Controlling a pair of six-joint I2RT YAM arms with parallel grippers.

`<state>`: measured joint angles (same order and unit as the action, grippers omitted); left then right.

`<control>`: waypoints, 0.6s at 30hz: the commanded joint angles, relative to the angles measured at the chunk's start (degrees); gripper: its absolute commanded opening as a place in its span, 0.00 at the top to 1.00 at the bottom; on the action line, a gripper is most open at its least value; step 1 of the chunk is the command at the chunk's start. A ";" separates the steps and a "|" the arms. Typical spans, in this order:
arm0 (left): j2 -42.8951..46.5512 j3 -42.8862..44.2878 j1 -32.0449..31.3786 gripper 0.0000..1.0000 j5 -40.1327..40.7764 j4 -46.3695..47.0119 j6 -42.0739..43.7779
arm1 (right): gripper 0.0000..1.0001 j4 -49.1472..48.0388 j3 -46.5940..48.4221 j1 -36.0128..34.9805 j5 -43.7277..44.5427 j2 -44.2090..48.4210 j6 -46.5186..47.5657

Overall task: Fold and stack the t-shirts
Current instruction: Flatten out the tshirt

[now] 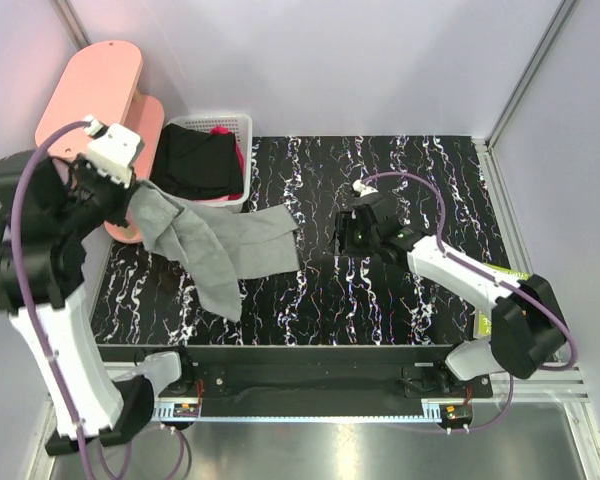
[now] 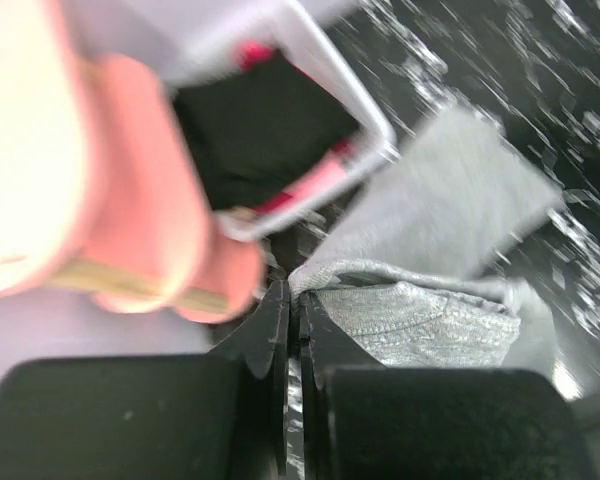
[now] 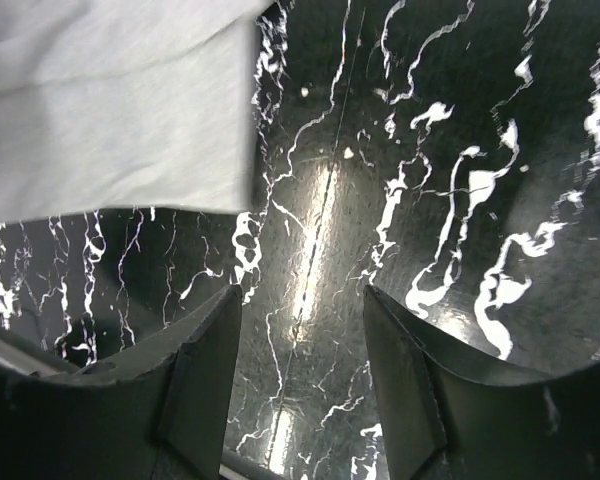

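A light grey t-shirt (image 1: 220, 250) hangs from my left gripper (image 1: 132, 195), its lower part trailing on the black marbled table (image 1: 380, 290). The left wrist view shows the jaws of that gripper (image 2: 297, 290) shut on the shirt's edge (image 2: 420, 320). A black garment (image 1: 195, 160) with a bit of magenta cloth (image 1: 220, 130) lies in the white basket (image 1: 235, 122). My right gripper (image 1: 342, 232) is open and empty, low over the table just right of the shirt. In the right wrist view the shirt's corner (image 3: 110, 110) lies ahead of the right gripper (image 3: 302, 300), to the left.
A pink stool (image 1: 95, 90) stands at the far left beside the basket, close to the left arm. Grey walls enclose the table on the left, back and right.
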<state>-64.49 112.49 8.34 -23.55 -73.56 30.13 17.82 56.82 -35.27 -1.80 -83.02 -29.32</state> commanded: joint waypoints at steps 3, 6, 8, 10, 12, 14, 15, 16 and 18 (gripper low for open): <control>8.15 1.43 1.15 1.00 11.83 10.07 -1.73 | 0.41 -0.07 -0.04 -2.09 8.92 11.46 3.83; 8.85 -2.00 1.24 1.00 15.45 14.74 -6.39 | 0.40 0.54 -1.27 -2.35 10.76 16.20 4.80; 8.51 -5.33 1.15 1.00 13.81 16.51 -9.21 | 0.40 0.72 -2.23 -2.53 12.26 18.59 5.50; 7.11 -6.66 1.15 1.00 5.39 16.61 -11.65 | 0.41 1.42 -2.85 -2.53 13.83 21.93 6.20; 2.46 -5.97 -0.06 0.98 -3.98 15.47 -13.86 | 0.41 2.03 -3.20 -2.53 14.98 25.08 6.64; -3.15 -4.47 -6.37 0.98 -2.66 14.07 -15.28 | 0.41 2.82 -3.73 -2.44 16.21 27.90 6.91; -4.75 -4.38 -15.98 0.99 2.49 13.45 -14.49 | 0.41 3.09 -3.82 -2.53 16.57 28.70 6.91; -6.33 -5.16 -21.03 1.00 5.15 12.92 -12.31 | 0.41 3.27 -3.91 -2.61 17.35 29.32 6.91; -10.55 -5.87 -33.57 1.00 10.34 12.04 -10.98 | 0.42 4.23 -4.08 -2.61 18.67 31.16 6.65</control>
<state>-68.20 107.50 -6.92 -17.82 -62.46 18.52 20.67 53.19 -37.23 11.92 -54.96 -23.70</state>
